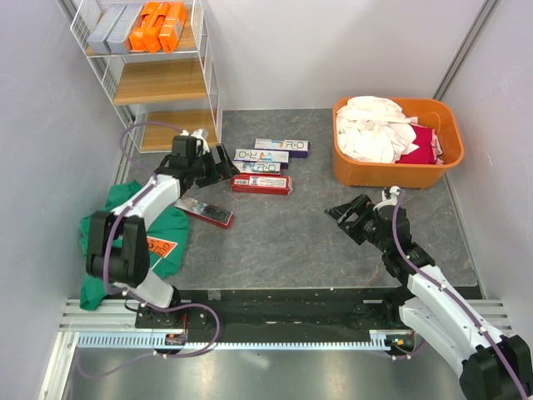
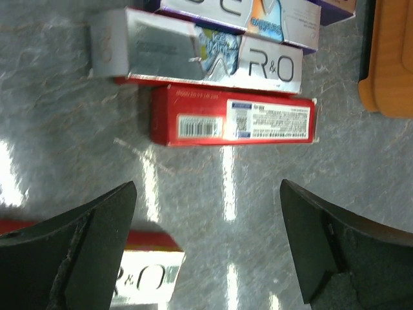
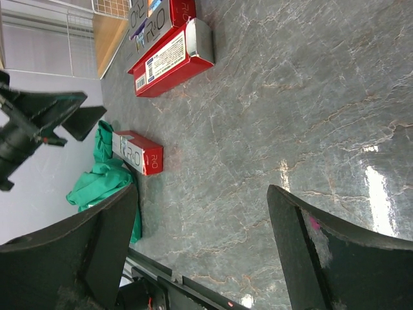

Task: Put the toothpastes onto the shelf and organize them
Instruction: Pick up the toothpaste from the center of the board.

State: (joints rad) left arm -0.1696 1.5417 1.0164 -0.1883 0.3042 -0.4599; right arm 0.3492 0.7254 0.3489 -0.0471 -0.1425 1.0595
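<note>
We hold both claws released above the table (image 1: 291,242), with the toothpastes all lying loose

Our left claw (image 2: 206,242) is spread wide and grasps nothing. Straight ahead of its fingertips lies a red carton (image 2: 232,121), printed label up, and just beyond that a silver R&O carton (image 2: 193,55), with white and purple cartons (image 1: 281,147) farther out. Partly under one finger (image 2: 90,239) of this claw a second red R&O carton (image 2: 145,274) lies apart from the group, near the green cloth (image 1: 125,233). Our right claw (image 1: 346,218) is likewise spread and empty, well to the right of every carton, with the orange tub (image 1: 396,142) beyond it. Up and left of our left claw stands the shelf (image 1: 158,79), whose top board carries grey cartons (image 1: 112,29) beside orange cartons (image 1: 158,25)
</note>
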